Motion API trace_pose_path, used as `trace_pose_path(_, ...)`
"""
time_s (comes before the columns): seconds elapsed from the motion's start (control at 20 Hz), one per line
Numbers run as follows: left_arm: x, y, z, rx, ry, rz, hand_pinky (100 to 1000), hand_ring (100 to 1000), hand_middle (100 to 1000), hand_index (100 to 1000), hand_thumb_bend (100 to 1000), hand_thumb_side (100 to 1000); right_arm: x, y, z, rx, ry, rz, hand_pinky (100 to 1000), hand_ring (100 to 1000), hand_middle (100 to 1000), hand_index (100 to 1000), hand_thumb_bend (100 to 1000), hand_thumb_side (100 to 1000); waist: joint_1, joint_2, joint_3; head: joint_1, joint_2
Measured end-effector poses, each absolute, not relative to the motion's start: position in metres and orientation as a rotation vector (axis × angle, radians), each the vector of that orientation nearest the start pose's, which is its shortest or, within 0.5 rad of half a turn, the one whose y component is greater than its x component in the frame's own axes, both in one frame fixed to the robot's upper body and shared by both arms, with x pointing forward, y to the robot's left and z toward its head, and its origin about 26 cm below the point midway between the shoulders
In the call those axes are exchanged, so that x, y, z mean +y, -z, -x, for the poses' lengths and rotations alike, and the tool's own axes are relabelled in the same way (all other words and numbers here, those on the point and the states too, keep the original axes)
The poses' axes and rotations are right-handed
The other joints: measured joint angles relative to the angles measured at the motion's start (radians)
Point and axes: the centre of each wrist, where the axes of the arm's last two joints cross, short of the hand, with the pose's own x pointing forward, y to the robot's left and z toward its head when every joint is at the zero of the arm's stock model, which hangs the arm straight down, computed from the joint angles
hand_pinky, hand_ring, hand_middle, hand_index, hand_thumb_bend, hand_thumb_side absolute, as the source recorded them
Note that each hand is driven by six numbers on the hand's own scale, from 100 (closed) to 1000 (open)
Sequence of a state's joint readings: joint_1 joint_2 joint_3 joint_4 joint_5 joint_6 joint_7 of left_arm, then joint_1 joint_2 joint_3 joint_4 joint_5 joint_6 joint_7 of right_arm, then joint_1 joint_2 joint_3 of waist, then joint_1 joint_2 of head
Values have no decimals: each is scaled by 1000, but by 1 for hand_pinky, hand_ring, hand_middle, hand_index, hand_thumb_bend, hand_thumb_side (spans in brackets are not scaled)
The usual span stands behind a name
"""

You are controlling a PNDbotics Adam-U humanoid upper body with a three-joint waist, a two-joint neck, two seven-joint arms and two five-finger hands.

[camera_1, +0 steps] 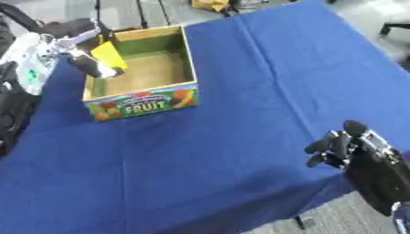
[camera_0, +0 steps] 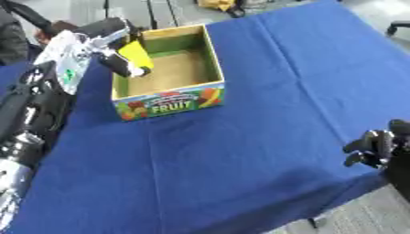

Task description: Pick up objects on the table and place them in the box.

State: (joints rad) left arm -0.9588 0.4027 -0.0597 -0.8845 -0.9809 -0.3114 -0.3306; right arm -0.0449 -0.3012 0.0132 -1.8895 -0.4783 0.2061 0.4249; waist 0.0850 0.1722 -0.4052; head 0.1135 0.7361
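While the left hand [camera_0: 112,48] pinches a yellow object [camera_0: 136,53] over the left wall, the fruit box [camera_0: 210,64] opens just below it; the right hand [camera_1: 352,148] idles, curled and empty.

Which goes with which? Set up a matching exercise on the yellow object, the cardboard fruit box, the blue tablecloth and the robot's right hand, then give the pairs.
Things:
1. yellow object
2. cardboard fruit box
3. blue tablecloth
4. right hand

Places or states:
A. covers the table
B. idle near the lower right edge
C. held by the left hand over the box's left wall
D. open-topped, nothing visible on its floor

Pairs: 1-C, 2-D, 3-A, 4-B
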Motion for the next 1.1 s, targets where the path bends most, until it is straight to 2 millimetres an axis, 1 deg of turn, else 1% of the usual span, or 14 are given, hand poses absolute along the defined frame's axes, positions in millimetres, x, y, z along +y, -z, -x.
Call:
trace_pose_path(0.15, 275, -180, -484, -1485, 1544, -843, 551, 452, 458, 700, 274, 290, -286, -102, -277, -1674, -369, -583, 560, 642, 471, 391, 100, 691, 0, 0, 0, 1, -2)
trace_pose_path(0.25, 272, -174, -484, -1482, 1562, -823, 639, 597, 606, 783, 509, 441, -285, -102, -278, -1675, -369, -585, 560, 642, 471, 391, 100, 691, 0, 0, 1, 1, -3)
trace_pose_path(0.3, 272, -173, -484, -1484, 1572, -817, 660, 629, 642, 802, 558, 475, -285, -103, -278, -1676, -370, -586, 560, 642, 471, 391, 100, 692, 0, 0, 2, 1, -4)
trace_pose_path(0.35, 271, -172, -483, -1490, 1580, -814, 744, 758, 763, 856, 862, 672, -285, -103, -278, -1677, -369, -587, 560, 642, 471, 391, 100, 694, 0, 0, 3, 1, -7)
trace_pose_path(0.4, 271, -172, -483, -1505, 1584, -816, 783, 805, 807, 880, 983, 769, -285, -103, -278, -1677, -369, -588, 560, 642, 471, 391, 100, 696, 0, 0, 5, 1, -8)
trace_pose_path(0.45, 270, -174, -483, -1527, 1587, -822, 818, 846, 839, 894, 1000, 833, -285, -103, -278, -1677, -369, -588, 559, 641, 471, 391, 100, 696, 0, 0, 7, 1, -8)
trace_pose_path(0.55, 268, -178, -482, -1582, 1579, -845, 845, 878, 869, 901, 1000, 867, -285, -103, -278, -1677, -368, -589, 559, 642, 471, 391, 100, 697, 0, -2, 10, 0, -8)
trace_pose_path(0.8, 266, -190, -478, -1772, 1441, -936, 834, 838, 835, 881, 1000, 836, -286, -101, -277, -1672, -361, -586, 560, 642, 471, 391, 100, 698, -2, -9, 26, -3, -8)
trace_pose_path(0.85, 268, -193, -477, -1817, 1394, -947, 805, 795, 795, 856, 878, 840, -286, -101, -277, -1672, -360, -585, 560, 642, 471, 391, 100, 698, -4, -11, 30, -6, -8)
trace_pose_path(0.9, 269, -197, -475, -1864, 1339, -952, 802, 789, 789, 853, 847, 836, -286, -101, -277, -1672, -358, -584, 560, 642, 471, 391, 100, 698, -7, -13, 37, -9, -8)
trace_pose_path(0.95, 273, -201, -473, -1903, 1286, -952, 791, 769, 768, 836, 755, 823, -286, -100, -276, -1670, -353, -583, 559, 642, 471, 391, 100, 698, -9, -17, 43, -11, -7)
trace_pose_path(1.0, 276, -205, -471, -1940, 1235, -948, 786, 760, 758, 831, 728, 819, -287, -99, -275, -1667, -349, -582, 560, 642, 471, 391, 100, 698, -11, -19, 51, -15, -7)
trace_pose_path(1.05, 279, -208, -467, -1971, 1186, -937, 771, 729, 717, 810, 646, 814, -287, -99, -275, -1667, -346, -582, 559, 642, 471, 391, 100, 699, -13, -21, 58, -19, -7)
trace_pose_path(1.1, 282, -212, -464, -2005, 1133, -919, 765, 719, 705, 803, 622, 811, -288, -98, -274, -1666, -342, -580, 559, 642, 471, 391, 100, 698, -15, -23, 68, -24, -6)
